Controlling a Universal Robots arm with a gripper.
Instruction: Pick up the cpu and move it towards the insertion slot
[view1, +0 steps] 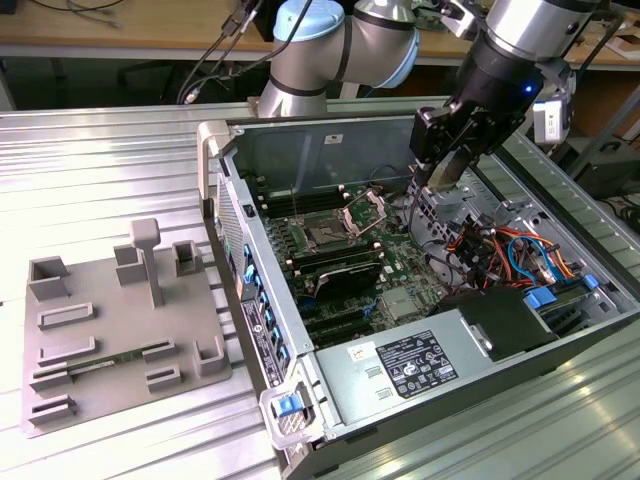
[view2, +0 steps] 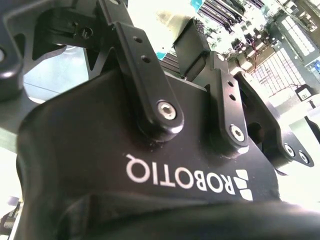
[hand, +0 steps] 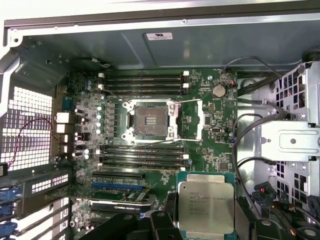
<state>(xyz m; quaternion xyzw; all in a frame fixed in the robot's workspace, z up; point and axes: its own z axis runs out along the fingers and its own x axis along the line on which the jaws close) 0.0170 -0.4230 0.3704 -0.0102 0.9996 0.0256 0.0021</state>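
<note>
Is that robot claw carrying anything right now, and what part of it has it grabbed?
Yes. The gripper holds the cpu, a flat silver square chip, pinched by its two opposite side edges with the metal top showing, above the open computer case, away from the insertion slot.

Claw: above the open computer case, toward its far side, over the motherboard's edge in the exterior view.

Cpu: held between the claw's fingers, lifted clear of the motherboard.

Insertion slot: in the case, on the motherboard, well apart from the claw; in the exterior view it lies below the claw and toward the exterior view's left. Its retention frame stands open beside it.

Memory slots: on the motherboard, between insertion slot and claw; more on the slot's far side.

Fixture plate: on the surface, outside the case, far from the claw at the exterior view's left.
</note>
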